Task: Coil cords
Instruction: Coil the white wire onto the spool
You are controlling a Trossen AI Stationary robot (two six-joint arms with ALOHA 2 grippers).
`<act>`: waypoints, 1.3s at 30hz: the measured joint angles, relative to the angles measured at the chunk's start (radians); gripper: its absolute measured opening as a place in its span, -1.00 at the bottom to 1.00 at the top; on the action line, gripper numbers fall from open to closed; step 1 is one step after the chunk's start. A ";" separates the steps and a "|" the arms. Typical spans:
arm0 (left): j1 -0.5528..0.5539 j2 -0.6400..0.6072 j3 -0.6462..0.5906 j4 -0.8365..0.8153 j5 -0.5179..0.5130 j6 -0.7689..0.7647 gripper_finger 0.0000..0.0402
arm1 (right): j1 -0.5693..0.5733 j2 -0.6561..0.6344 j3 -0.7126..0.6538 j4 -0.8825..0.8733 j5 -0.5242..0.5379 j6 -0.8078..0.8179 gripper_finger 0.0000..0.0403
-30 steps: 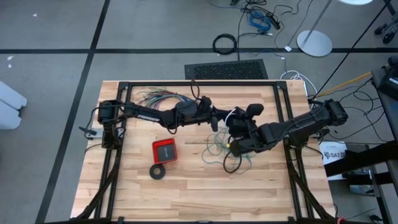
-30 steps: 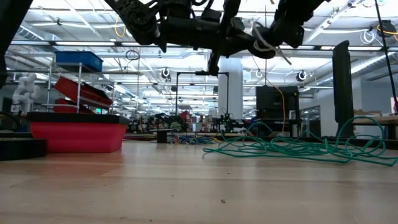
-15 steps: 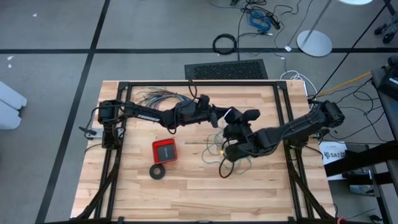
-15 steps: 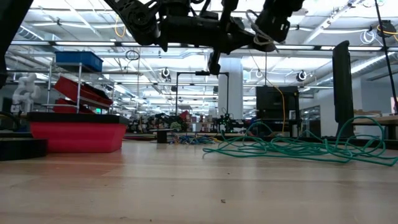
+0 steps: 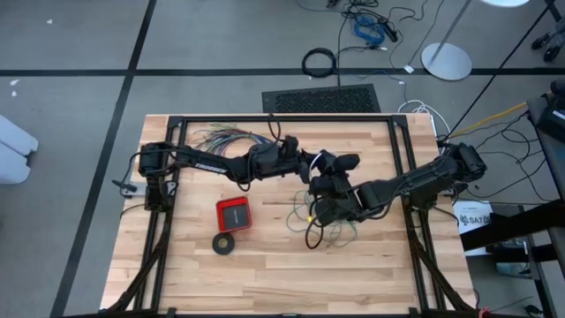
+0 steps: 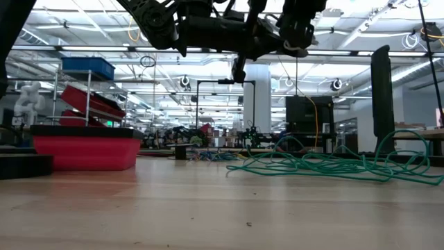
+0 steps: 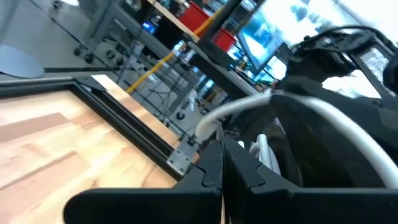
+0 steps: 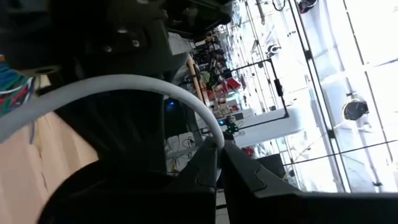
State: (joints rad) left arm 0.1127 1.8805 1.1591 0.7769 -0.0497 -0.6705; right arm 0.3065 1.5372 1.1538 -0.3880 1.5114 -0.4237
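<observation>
Grippers meet mid-table | one white cord (image 7: 292,106) end visible | teal wire (image 6: 333,165) tangled

A long thin teal-green wire (image 5: 320,221) lies as a loose, sprawling tangle on the wooden worktop (image 5: 265,274), its loops low and flat in the low view. A thin white cord (image 7: 292,102) arcs in the air above it, held between the two hands.
</observation>
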 joint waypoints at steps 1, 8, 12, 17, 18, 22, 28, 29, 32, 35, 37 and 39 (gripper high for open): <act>0.000 0.000 0.000 0.000 0.014 0.000 -1.00 | 0.000 0.000 0.000 0.009 0.004 -0.016 -1.00; 0.000 0.000 0.000 0.000 0.080 0.000 -1.00 | 0.011 -0.001 0.000 0.016 0.018 -0.033 -1.00; 0.000 0.000 0.000 -0.001 0.111 0.003 -1.00 | 0.015 -0.002 0.000 0.010 0.031 -0.040 -1.00; 0.001 0.000 0.000 0.011 0.171 -0.008 -1.00 | 0.041 -0.002 0.000 -0.015 0.057 -0.067 -1.00; 0.005 0.000 0.000 0.013 0.193 -0.018 -1.00 | 0.046 -0.005 0.000 -0.022 0.057 -0.065 -1.00; 0.010 0.000 0.000 0.018 0.231 -0.024 -1.00 | 0.048 -0.020 0.000 -0.029 0.057 -0.046 -1.00; 0.008 0.000 0.000 0.012 0.248 -0.027 -1.00 | 0.052 -0.037 0.000 -0.027 0.054 0.020 -1.00; 0.008 0.000 0.000 0.017 0.259 -0.026 -1.00 | 0.053 -0.041 0.000 -0.033 0.053 0.035 -1.00; 0.010 0.000 0.000 0.026 0.286 -0.026 -1.00 | 0.053 -0.054 0.000 -0.057 0.051 0.091 -1.00; 0.010 0.000 0.000 0.026 0.304 -0.014 -1.00 | 0.064 -0.073 0.000 -0.074 0.051 0.140 -1.00; 0.009 0.000 0.000 0.023 0.312 0.006 -1.00 | 0.071 -0.091 0.000 -0.083 0.044 0.176 -1.00; 0.008 0.001 -0.002 0.008 0.330 0.022 -1.00 | 0.079 -0.119 0.001 -0.109 0.052 0.226 -1.00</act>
State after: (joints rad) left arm 0.1210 1.8813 1.1576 0.7847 0.2803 -0.6483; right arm 0.3851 1.4178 1.1549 -0.4967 1.5638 -0.1976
